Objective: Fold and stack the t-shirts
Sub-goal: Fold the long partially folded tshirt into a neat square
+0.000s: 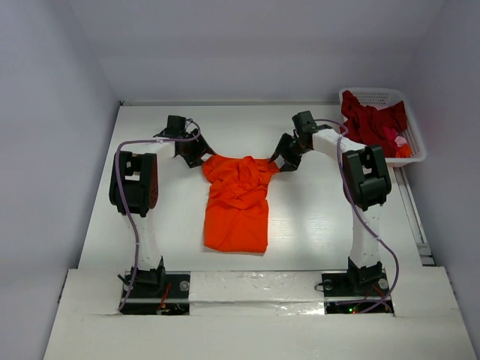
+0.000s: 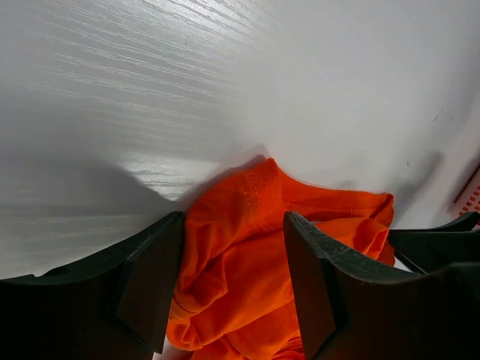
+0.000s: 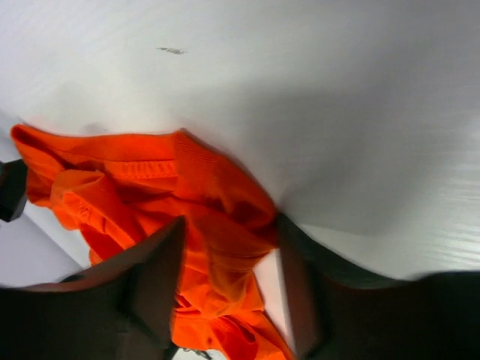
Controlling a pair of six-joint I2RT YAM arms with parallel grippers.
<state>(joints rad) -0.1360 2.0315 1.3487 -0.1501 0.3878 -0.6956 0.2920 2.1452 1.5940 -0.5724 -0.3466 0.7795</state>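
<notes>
**Closing on both corners**

The left arm (image 1: 144, 232) and right arm (image 1: 364, 232) rise from 6 o'clock, bending inward. The left gripper (image 1: 196, 156) is closing on the orange t-shirt (image 1: 236, 206), lying in the middle, at its 11 o'clock corner; the right gripper (image 1: 279, 161) at 1 o'clock.

The orange t-shirt (image 3: 142, 187) lies bunched on the white bench (image 3: 345, 97), a ribbed edge on its far side. The right jaws, dark and blurred, close on a fold of it from either side.
</notes>
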